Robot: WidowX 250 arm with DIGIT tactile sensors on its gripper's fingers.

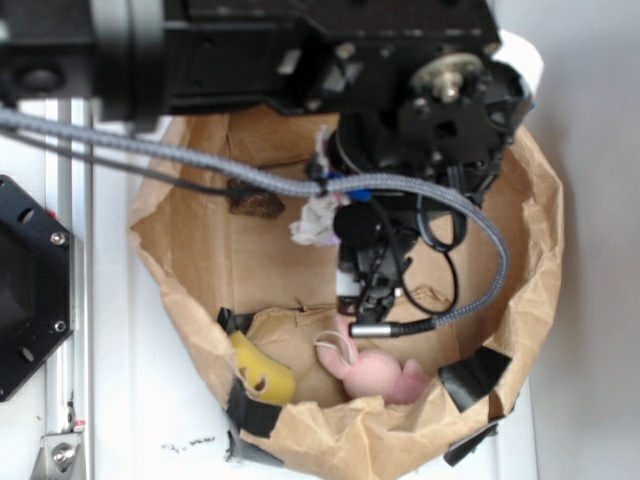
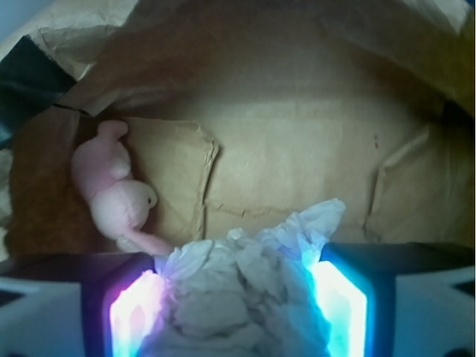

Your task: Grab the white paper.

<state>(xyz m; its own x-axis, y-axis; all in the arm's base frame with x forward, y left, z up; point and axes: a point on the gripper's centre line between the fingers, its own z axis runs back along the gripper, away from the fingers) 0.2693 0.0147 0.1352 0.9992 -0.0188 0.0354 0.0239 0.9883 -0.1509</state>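
Paper first: the white paper (image 2: 245, 290) sits wadded between my gripper (image 2: 238, 297) fingers, which look closed onto it, above the middle of the paper-walled bin (image 1: 520, 300). I'd keep squeezing firmly and rise straight, well clear of the pink rabbit (image 2: 111, 193).

the exterior view is looking almost straight down from above, past the robot arm (image 1: 300, 50), into the brown paper enclosure (image 1: 540, 220) on the desk (image 1: 160, 420), from a moderate distance. the wrist view is riding just behind the hand (image 2: 238, 297), looking forward and down at the cardboard floor (image 2: 297, 163) from very near. both views are sharing the pink toy rabbit (image 1: 385, 375) (image 2: 111, 193), the white paper (image 1: 318, 218) (image 2: 238, 282) and the crinkled wall.
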